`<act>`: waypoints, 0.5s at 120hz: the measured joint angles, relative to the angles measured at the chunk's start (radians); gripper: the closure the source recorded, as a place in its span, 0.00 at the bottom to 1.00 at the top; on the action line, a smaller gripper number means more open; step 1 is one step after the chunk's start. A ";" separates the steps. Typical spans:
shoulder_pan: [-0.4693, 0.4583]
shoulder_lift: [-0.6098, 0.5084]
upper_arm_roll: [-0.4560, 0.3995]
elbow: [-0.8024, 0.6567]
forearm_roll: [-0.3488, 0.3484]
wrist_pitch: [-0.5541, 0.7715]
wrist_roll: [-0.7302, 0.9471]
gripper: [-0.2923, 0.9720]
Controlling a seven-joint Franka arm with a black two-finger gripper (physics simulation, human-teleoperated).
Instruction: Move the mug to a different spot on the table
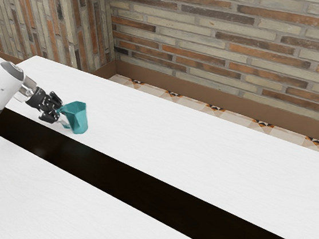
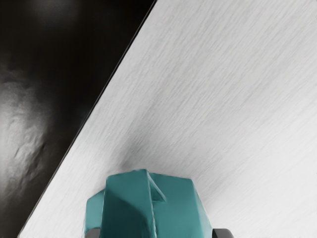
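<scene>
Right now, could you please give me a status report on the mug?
End effector shut on teal mug. Mug tilted, over white table, beside dark gap. No obstacle seen.

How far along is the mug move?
Done: the fingers are shut on the teal mug, held tilted near the white table's edge. In hand: carrying it. Left: set it down at another spot on the table, then release.

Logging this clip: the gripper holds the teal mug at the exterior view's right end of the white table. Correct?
Wrong side: the exterior view shows the gripper holding the teal mug at that view's left end of the white table.
</scene>
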 joint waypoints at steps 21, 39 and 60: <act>0.000 -0.002 -0.001 0.000 -0.002 0.000 0.012 0.66; 0.000 -0.004 0.000 -0.001 -0.005 0.000 0.024 0.69; 0.000 -0.005 0.000 -0.002 -0.008 0.000 0.035 0.71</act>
